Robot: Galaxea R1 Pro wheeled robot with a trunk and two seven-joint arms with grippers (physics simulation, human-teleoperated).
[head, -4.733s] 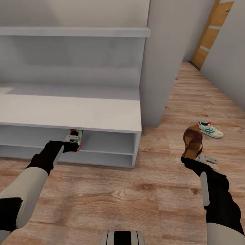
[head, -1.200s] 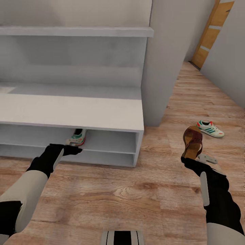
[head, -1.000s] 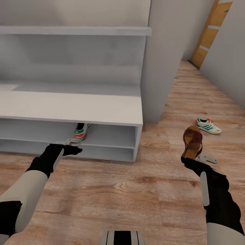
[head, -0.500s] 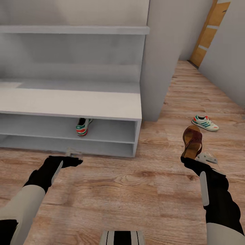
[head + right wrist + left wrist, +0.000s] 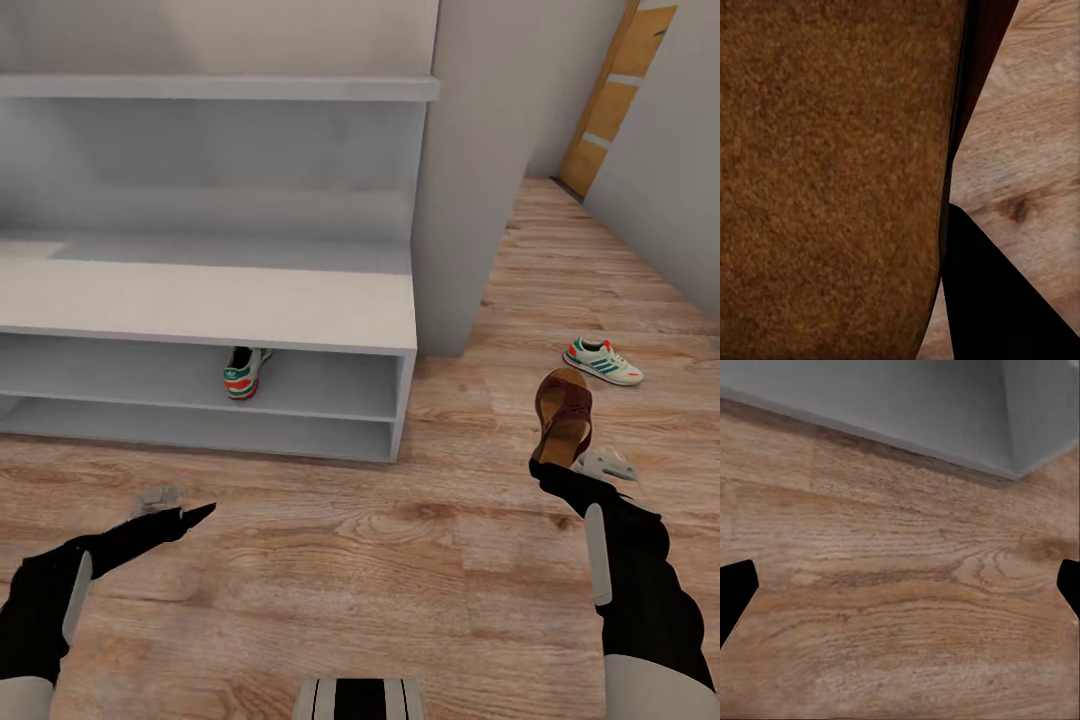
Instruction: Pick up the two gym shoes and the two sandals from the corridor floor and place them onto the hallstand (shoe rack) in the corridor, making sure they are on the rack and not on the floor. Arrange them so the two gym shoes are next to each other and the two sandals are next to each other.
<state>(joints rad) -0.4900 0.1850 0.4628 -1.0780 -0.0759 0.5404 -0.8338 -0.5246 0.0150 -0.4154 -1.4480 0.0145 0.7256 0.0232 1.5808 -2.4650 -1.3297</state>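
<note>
Right pincer [image 5: 552, 467] clamped on sandal [image 5: 565, 413]; left pincer [image 5: 172, 506] apart — empty, over floor [image 5: 400, 560].

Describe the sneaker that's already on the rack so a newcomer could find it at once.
Start at the big pale grey shoe rack. Under its wide bench top, on the upper low shelf, stands one white sneaker, heel out. Unlike the other sneaker, which lies on the floor, this one is tucked inside.

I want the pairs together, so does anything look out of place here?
Yes. One cream-white, green-striped gym shoe sits on the pale grey hallstand's low shelf, while its mate lies alone on the wood-plank corridor floor, far right.
</note>
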